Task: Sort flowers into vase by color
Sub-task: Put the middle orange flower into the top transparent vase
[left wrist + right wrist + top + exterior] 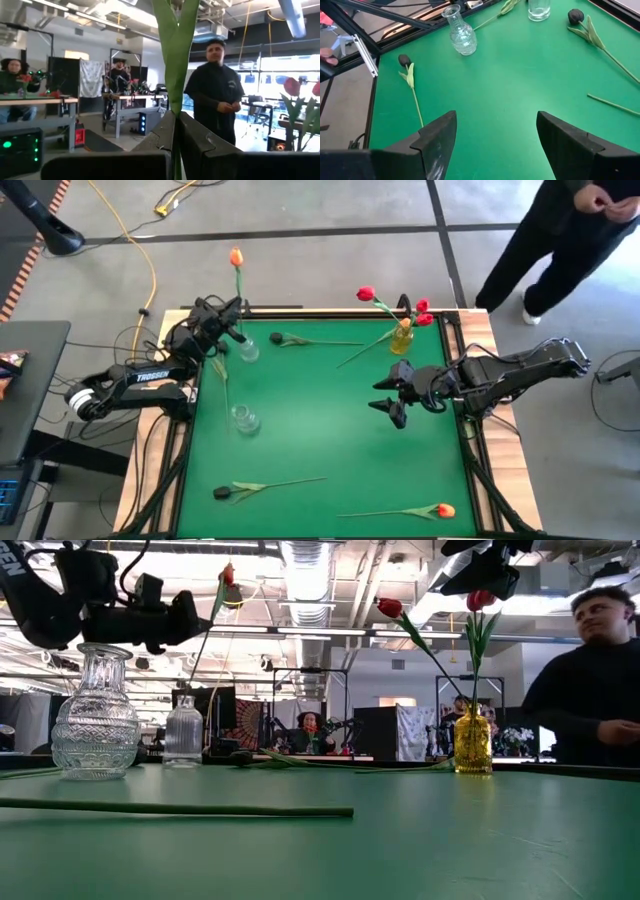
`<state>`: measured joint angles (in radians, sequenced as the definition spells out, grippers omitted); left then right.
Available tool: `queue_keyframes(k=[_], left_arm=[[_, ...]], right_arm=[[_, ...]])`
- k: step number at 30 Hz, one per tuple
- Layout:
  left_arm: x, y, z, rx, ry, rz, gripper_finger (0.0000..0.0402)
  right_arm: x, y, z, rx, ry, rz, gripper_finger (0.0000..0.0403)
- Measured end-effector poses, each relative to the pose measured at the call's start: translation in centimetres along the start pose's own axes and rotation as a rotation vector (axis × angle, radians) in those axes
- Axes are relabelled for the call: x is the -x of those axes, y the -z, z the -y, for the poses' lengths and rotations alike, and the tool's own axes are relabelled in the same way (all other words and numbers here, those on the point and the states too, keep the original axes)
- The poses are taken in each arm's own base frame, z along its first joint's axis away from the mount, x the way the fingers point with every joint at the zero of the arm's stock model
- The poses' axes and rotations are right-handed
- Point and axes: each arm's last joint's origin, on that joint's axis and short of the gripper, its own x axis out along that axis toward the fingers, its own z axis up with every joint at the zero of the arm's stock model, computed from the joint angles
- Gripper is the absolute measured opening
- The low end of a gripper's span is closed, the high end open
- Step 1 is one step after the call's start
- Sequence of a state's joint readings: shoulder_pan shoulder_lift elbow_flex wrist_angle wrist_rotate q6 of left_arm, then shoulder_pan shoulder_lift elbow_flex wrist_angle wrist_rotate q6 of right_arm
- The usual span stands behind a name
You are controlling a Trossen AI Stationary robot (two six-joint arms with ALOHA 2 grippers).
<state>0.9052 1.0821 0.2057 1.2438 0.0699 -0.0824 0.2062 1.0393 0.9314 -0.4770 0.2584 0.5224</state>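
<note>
My left gripper (228, 318) is shut on an upright orange tulip (236, 257) at the table's far left, above a slim clear vase (247, 350). A bulbous clear vase (245, 418) stands nearer on the left. A yellow vase (402, 338) at the far right holds red tulips (365, 294) by their stems. Lying flat on the table are three dark tulips (277, 338) (222, 493) and an orange tulip (445, 510). My right gripper (395, 395) hovers open above the table's right half and is empty. My left gripper pinches the orange tulip's stem and leaf (175, 100) between its two fingers (155, 140), below the head. The fingers lie level, across the stem. The tulip stands upright and is lifted, with its head (228, 575) above the gripper. Whether its lower end reaches the slim vase (183, 730) cannot be told.
A person (560, 240) stands beyond the table's far right corner. Another stem (365, 352) lies beside the yellow vase. The green mat (330, 430) is bare in the middle. In the low view, the near dark tulip's stem (180, 810) runs across the foreground.
</note>
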Motion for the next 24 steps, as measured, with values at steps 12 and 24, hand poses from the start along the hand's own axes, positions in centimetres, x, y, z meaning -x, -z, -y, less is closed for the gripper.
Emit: queue_keyframes(k=[12,24], left_arm=[[0.0,1.1,-0.1,-0.017,-0.008,-0.115,0.0000],[3.0,2.6,-0.5,0.089,0.060,-0.115,0.0000]], right_arm=[[0.0,0.0,-0.1,-0.007,-0.026,-0.014,0.0299],[0.0,0.0,-0.1,0.009,-0.025,-0.014,0.0299]])
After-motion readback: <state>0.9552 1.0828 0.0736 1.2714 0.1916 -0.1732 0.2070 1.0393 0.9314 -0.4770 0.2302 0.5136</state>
